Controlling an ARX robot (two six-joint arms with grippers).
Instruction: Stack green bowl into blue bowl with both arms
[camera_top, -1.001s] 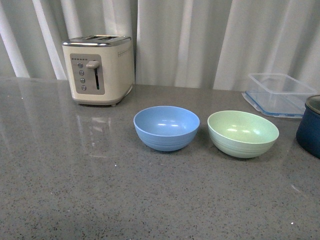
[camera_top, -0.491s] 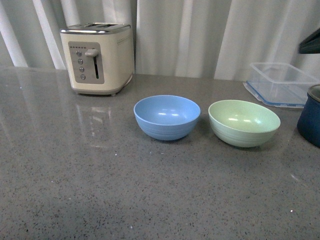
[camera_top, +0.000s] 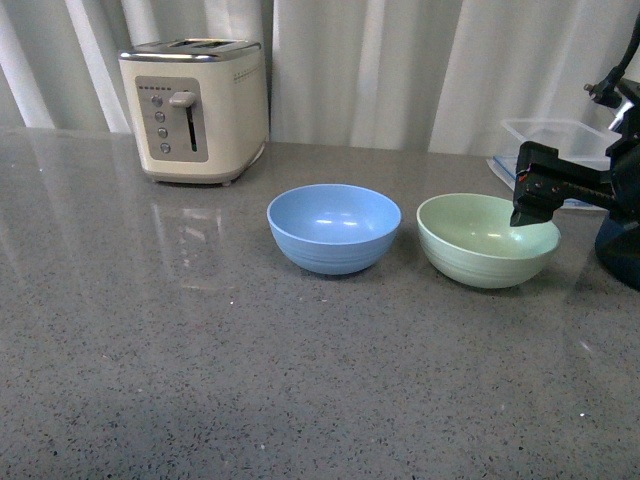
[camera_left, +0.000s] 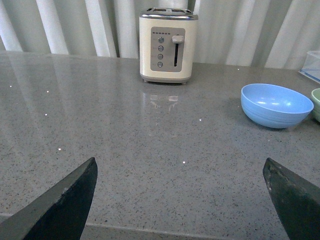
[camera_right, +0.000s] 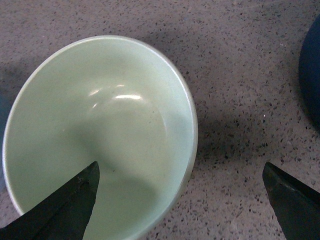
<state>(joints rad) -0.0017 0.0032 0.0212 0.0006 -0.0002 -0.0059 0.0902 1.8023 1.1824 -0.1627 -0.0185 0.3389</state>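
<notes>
**Mia:** Where is the green bowl (camera_top: 487, 240)?

**Tom:** It sits on the gray table (camera_top: 200, 360), just to the right of the blue bowl (camera_top: 333, 228). They are close, with a small gap between them. Both stand open side up.

**Mia:** What is the right pincer (camera_right: 180, 172) doing?

**Tom:** It hangs over the side of the green bowl that is farthest from the blue bowl. It is opened wide. One finger (camera_right: 65, 210) is over the inside of the green bowl. The other finger is out over the table, so the rim of the bowl is between them. It has hold of nothing. I cannot tell if a finger touches the bowl.

**Mia:** And the left pincer (camera_left: 180, 165)?

**Tom:** That one is opened wide too, with nothing in it. It is low over the table, well apart from the blue bowl, on its left.

**Mia:** What else is there?

**Tom:** A cream toaster (camera_top: 194, 110) stands behind the blue bowl and off to its left, by the white curtain (camera_top: 380, 70). A clear box (camera_top: 570, 135) is back and far to the right of the blue bowl. A dark blue pot (camera_top: 620, 255) is also far to the right of the blue bowl, past the green one.
</notes>
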